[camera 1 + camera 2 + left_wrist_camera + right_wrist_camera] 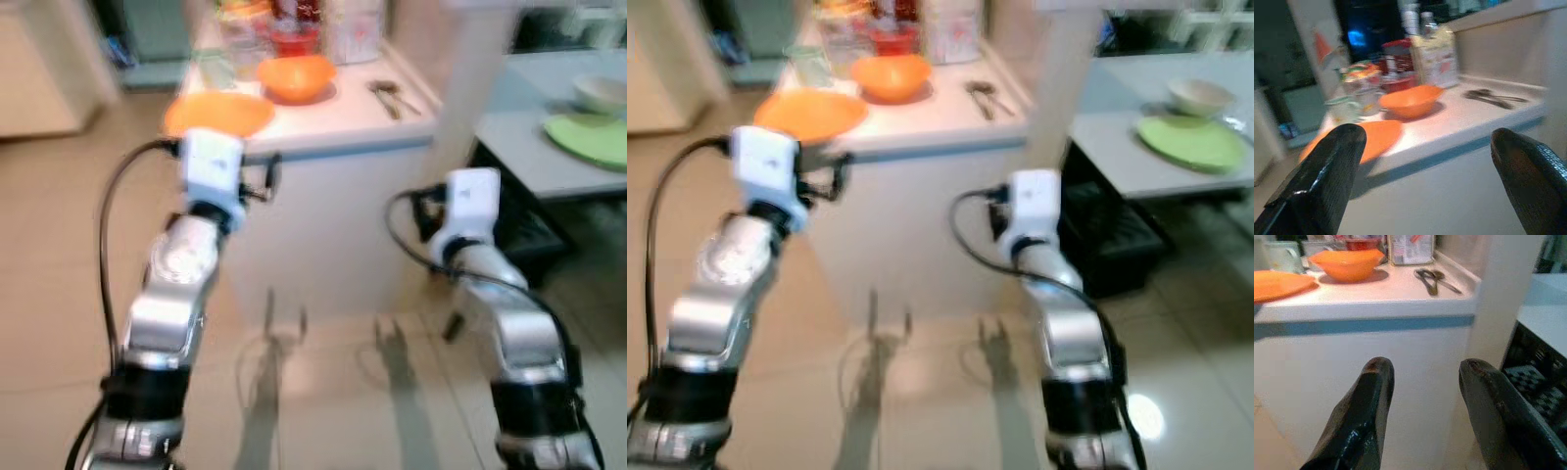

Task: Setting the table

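The white desk (343, 122) is the landmark: an orange plate (217, 114) lies at its near left corner, an orange bowl (296, 77) sits just behind that plate, and dark cutlery (392, 98) lies toward the right edge. Jars and packets (1400, 73) crowd the back of the desk, behind the bowl. The left end effector (1425, 186) is raised in front of the desk near the plate, fingers (1317, 181) spread wide, holding and touching nothing. The right end effector (1422, 416) hangs lower, before the desk's front face, moderately open and empty. Right of the desk, a grey table (529, 147) carries a green plate (593, 139) and a pale bowl (600, 93).
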`<state>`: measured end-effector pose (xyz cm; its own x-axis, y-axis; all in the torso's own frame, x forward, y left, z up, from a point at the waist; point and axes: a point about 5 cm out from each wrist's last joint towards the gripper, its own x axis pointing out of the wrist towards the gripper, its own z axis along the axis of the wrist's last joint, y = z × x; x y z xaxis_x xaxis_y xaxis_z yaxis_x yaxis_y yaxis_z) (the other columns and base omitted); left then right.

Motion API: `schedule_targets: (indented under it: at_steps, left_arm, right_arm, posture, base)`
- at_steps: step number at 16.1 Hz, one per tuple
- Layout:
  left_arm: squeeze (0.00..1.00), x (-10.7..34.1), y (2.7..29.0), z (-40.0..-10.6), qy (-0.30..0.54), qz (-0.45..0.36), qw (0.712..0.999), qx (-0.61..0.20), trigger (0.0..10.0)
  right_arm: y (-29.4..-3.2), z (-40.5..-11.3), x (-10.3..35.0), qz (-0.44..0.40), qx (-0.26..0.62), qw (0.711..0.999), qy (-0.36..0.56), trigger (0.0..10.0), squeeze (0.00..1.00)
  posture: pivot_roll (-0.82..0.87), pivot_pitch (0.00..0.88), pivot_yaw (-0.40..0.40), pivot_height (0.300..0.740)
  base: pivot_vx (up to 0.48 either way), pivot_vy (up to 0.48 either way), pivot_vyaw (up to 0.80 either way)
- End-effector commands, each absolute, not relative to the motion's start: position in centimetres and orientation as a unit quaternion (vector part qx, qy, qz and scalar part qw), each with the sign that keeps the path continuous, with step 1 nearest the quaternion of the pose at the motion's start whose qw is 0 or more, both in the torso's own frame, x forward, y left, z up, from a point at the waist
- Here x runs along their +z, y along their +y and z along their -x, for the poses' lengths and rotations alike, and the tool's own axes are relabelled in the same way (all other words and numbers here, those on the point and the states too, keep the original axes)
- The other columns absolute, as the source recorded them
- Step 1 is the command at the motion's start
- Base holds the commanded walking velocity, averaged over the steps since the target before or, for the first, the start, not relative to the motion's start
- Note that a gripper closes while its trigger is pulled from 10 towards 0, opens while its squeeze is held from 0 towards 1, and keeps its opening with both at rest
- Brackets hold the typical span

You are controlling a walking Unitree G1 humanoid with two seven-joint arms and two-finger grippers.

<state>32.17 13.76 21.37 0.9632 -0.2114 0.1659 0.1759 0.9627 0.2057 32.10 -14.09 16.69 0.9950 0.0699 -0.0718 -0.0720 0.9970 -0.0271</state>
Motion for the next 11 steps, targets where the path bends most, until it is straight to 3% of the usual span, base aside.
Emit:
schedule_targets:
  at_steps: [1, 3, 9, 11]
  left_arm:
    - [0.00, 21.5, 15.2, -32.2, -0.091, -0.103, 0.988, -0.073, 10.0]
    - [0.00, 21.5, 15.2, -32.2, -0.090, -0.101, 0.988, -0.074, 10.0]
    - [0.00, 21.1, 14.4, -31.9, -0.086, -0.087, 0.988, -0.096, 10.0]
    - [0.00, 21.2, 14.3, -31.9, -0.088, -0.082, 0.988, -0.099, 10.0]
  right_arm:
    - [-12.5, -32.2, 17.3, 0.009, 0.061, 0.998, 0.023, 10.0, 0.00]
    - [-12.6, -32.2, 17.4, 0.015, 0.057, 0.998, 0.021, 10.0, 0.00]
    - [-14.0, -32.2, 17.9, -0.014, 0.025, 0.999, 0.016, 10.0, 0.00]
    - [-14.1, -32.4, 18.1, -0.013, 0.024, 0.999, 0.017, 10.0, 0.00]
  posture:
    - [0.08, 0.000, -0.012, 0.740]
    - [0.08, 0.000, -0.009, 0.740]
    - [0.06, 0.000, -0.009, 0.740]
    - [0.06, 0.000, -0.014, 0.740]
  base:
    - [0.398, 0.000, 0.80]
    - [0.398, 0.000, 0.66]
    - [0.397, 0.000, 0.00]
    - [0.398, 0.000, -0.80]
